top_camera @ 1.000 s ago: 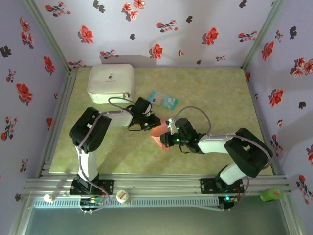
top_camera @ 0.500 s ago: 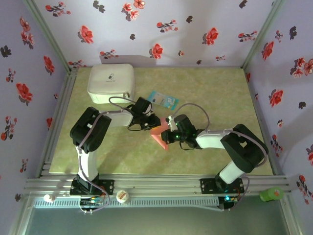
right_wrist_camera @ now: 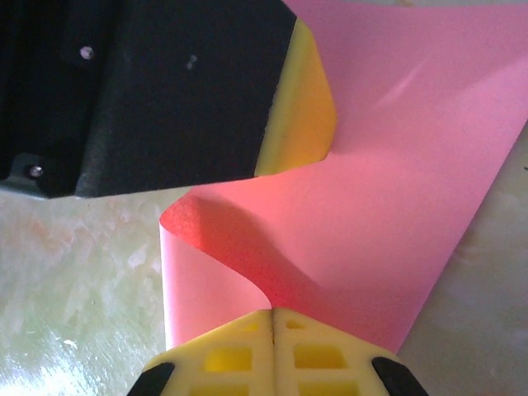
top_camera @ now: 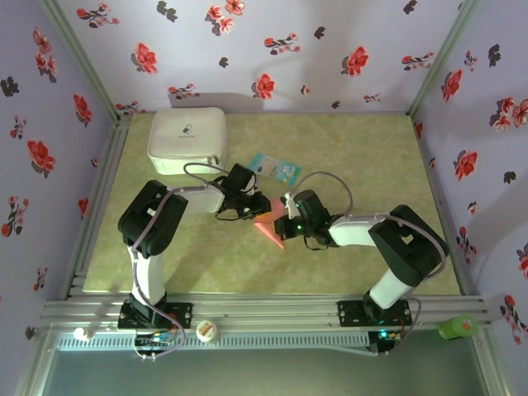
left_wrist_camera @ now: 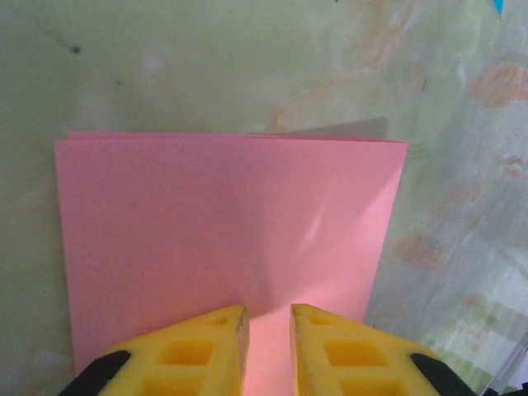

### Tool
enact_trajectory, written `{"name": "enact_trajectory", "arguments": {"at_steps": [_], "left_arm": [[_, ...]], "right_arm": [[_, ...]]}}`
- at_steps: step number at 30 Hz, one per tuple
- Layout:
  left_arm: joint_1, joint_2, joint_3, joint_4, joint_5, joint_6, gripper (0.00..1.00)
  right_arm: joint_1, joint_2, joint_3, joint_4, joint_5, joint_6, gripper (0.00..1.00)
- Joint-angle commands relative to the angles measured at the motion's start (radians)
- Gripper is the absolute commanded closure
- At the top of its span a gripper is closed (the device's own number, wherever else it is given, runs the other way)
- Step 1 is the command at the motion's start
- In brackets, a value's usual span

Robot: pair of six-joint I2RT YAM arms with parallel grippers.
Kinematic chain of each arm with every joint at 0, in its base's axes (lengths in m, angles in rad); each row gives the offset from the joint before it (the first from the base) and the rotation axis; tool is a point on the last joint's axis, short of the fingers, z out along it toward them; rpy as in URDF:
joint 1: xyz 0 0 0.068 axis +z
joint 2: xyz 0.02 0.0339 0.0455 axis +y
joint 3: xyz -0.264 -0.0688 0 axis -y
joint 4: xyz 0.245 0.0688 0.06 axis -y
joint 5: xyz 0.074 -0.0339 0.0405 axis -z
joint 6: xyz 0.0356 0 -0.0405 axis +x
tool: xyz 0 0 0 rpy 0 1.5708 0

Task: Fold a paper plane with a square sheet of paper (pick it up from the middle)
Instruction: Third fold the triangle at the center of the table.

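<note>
Mid-fold, the sheet of paper [top_camera: 270,228] lies doubled in the middle of the table [top_camera: 371,157], the left gripper [left_wrist_camera: 268,312] set on its edge with fingers narrowly apart, while the right gripper [right_wrist_camera: 272,318], pinched shut on a curled-up layer, likely needs next to carry that flap over and crease it squarely.

Top camera looks soft and a bit washed out on my end. Light is even from above, with only faint shadows by the white case [top_camera: 188,140]. Both wrist views are bright. The square sheet of paper [left_wrist_camera: 223,223] glows pink, and in the right wrist view there's a darker red shadow under its curl. Edges are slightly blurry.
</note>
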Motion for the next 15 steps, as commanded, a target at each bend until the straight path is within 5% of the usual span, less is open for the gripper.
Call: {"name": "enact_trajectory", "arguments": {"at_steps": [1,15], "left_arm": [[-0.009,0.030,0.004,-0.068,-0.009,0.030,0.78],[-0.011,0.031,0.007,-0.073,-0.010,0.024,0.78]], "right_arm": [[-0.010,0.013,0.025,-0.017,0.014,-0.028,0.97],[-0.014,-0.039,0.021,-0.114,-0.011,-0.045,0.97]]}}
